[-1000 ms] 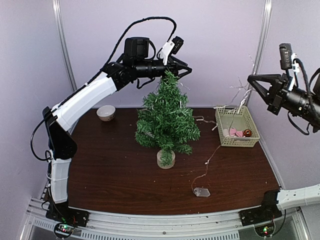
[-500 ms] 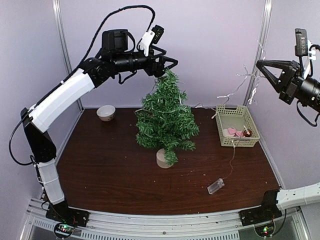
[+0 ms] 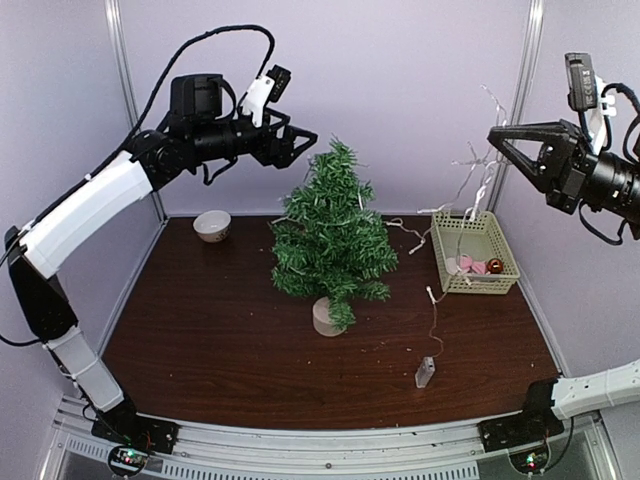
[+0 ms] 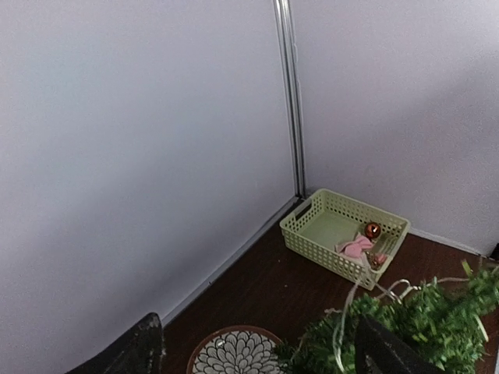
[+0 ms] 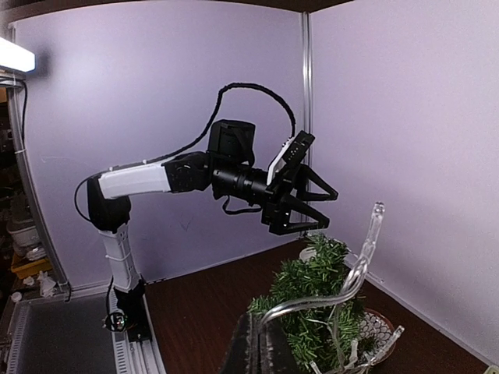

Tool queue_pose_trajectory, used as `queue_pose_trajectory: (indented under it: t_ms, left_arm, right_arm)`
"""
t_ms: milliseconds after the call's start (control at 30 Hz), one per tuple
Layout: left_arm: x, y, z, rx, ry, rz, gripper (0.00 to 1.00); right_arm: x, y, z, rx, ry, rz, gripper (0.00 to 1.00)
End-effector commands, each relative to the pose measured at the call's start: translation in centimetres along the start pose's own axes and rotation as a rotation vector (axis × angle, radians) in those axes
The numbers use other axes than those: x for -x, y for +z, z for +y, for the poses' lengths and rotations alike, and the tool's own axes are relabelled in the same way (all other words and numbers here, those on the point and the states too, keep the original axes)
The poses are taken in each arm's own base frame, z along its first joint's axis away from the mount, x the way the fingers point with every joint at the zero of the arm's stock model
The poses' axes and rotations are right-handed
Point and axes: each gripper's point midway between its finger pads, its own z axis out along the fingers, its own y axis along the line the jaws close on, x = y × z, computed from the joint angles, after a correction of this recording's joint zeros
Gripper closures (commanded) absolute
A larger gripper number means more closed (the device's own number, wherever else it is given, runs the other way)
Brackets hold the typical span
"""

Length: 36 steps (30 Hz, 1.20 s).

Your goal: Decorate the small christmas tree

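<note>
**Right gripper** [image 3: 494, 137]: fingers pinched together on the light string [image 5: 362, 265]. It is held high, off the table at 2 o'clock from the tree. The right wrist view shows the clear wire looping up from between the fingers.

**Light string:** it falls from your right gripper past the basket [image 3: 478, 283], then runs thin across the table. It ends at the battery pack [image 3: 425, 372], which lies at 5 o'clock from the tree. A pale strand also lies among the branches in the left wrist view.

**Left gripper** [image 3: 300, 150]: fingers spread wide, nothing between them. It hangs in the air at 11 o'clock from the treetop, clear of the branches.

**Tree** [image 3: 330, 235]: upright at table centre on its pale base.

**Basket:** at 3 o'clock from the tree. It holds a pink piece [image 3: 465, 265] and a red-brown ball [image 3: 494, 266].

**Bowl** [image 3: 212, 225]: at 10 o'clock from the tree, well apart.

**Step in hand (judged):** stringing the lights. The strand is lifted but mostly not yet laid on the tree.

**Next move (judged):**
- Carry your right gripper toward 9 o'clock, over the upper branches, and lower the strand onto them.
- Keep some slack, since the battery pack will drag and a taut wire could tip the light tree.
- Your free left gripper can take the strand or steady the top.
</note>
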Motion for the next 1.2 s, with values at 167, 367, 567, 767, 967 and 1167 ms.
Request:
queue_pose_trajectory:
  t_ms: [167,367,567,767,967,1167]
  left_arm:
    - [0.8,-7.8,-5.4,-0.059,0.152,-0.066,0.21]
    - [-1.1,-10.3,-10.6,-0.197,0.259,-0.057,0.31]
    - [-1.4,-12.7,-14.2,-0.304,0.283,-0.102,0.36]
    - [-3.7,-14.2,-16.6,-0.370,0.274,-0.100,0.35]
    - [-5.1,-16.7,-18.1,-0.456,0.223,-0.135,0.42]
    - [-7.5,-18.6,-20.2,-0.534,0.178,-0.156,0.49]
  right_arm:
    - [-1.6,2.0,5.6,0.290,0.129,0.033,1.00]
    - [-2.7,4.0,9.3,0.427,0.106,0.097,1.00]
    - [-3.6,6.1,12.0,0.491,0.070,0.138,1.00]
    - [-3.8,9.4,11.9,0.451,0.055,0.122,1.00]
    - [-4.6,12.1,12.9,0.480,0.054,0.133,1.00]
    - [-4.7,14.6,12.2,0.430,0.049,0.115,1.00]
